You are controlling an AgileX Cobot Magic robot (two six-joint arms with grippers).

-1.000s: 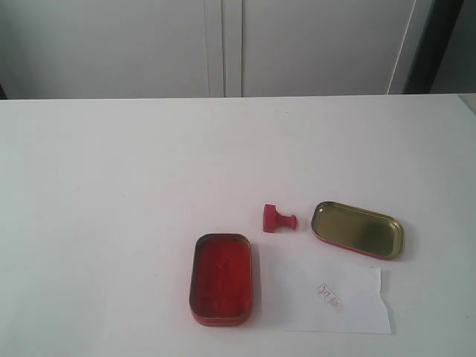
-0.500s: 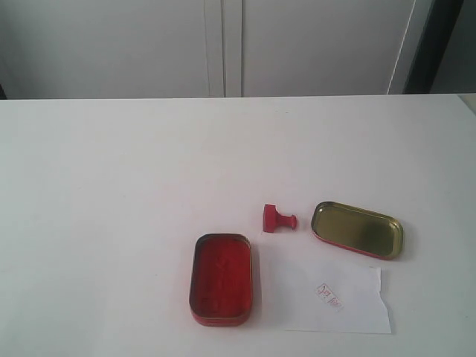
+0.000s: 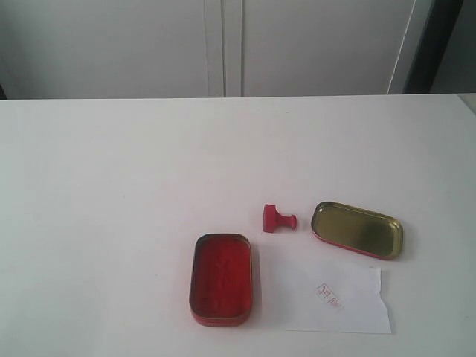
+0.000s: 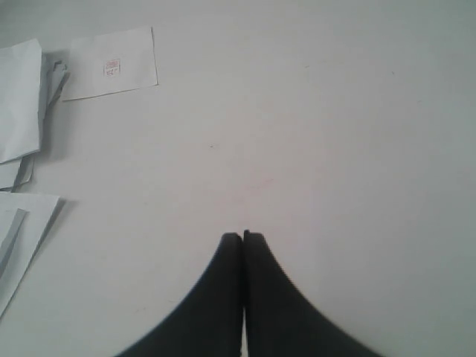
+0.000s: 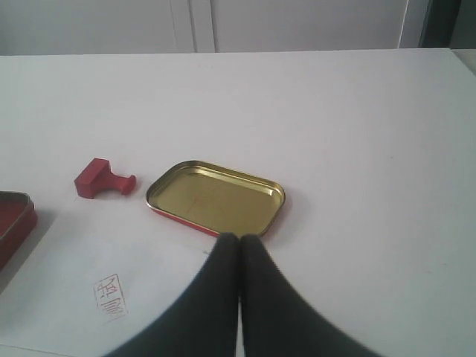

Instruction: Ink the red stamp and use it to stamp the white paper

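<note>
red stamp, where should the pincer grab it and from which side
Probably by its short handle, coming down from above: the red stamp lies tipped on its side, handle pointing toward the gold lid, so the narrow neck is exposed.

A white table (image 3: 111, 186) fills the view under soft, even light. Behind it stand pale cabinet doors (image 3: 111, 44) with vertical seams, and a dark upright strip (image 3: 435, 44) at far right.

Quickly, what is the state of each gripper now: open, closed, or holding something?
Left gripper: closed, holding nothing.
Right gripper: closed, holding nothing.
</note>
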